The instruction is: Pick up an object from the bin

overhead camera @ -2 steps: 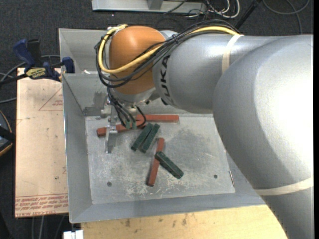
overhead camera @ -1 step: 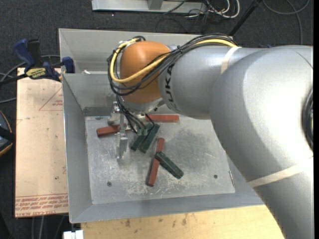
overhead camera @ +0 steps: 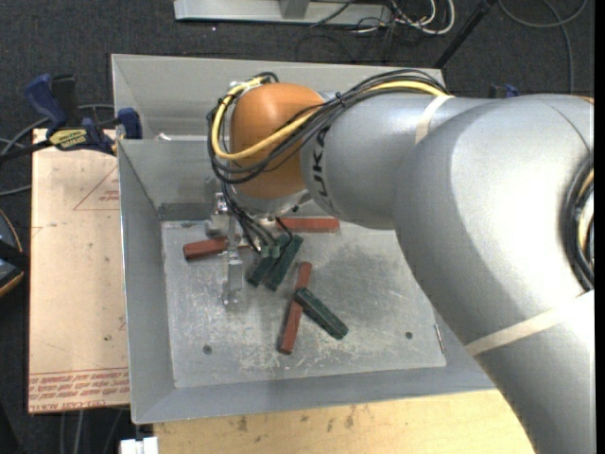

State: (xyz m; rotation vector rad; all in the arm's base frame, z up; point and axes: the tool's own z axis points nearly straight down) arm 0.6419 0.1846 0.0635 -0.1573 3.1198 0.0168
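My gripper [overhead camera: 230, 296] hangs low over the left middle of the bin floor, its metal tip close to the floor. Just up and left of it lies a red-brown bar [overhead camera: 203, 249]. Directly to its right, two dark green bars [overhead camera: 274, 263] lie side by side, tilted. The tip stands on bare floor between the red-brown bar and the green pair, and I see nothing held in it.
Right of the green pair, a red-brown bar [overhead camera: 293, 315] and a dark green bar [overhead camera: 321, 313] lie crossed. Another red bar [overhead camera: 308, 224] lies near the back wall, partly under the arm. The arm and its orange cover hide the bin's back right.
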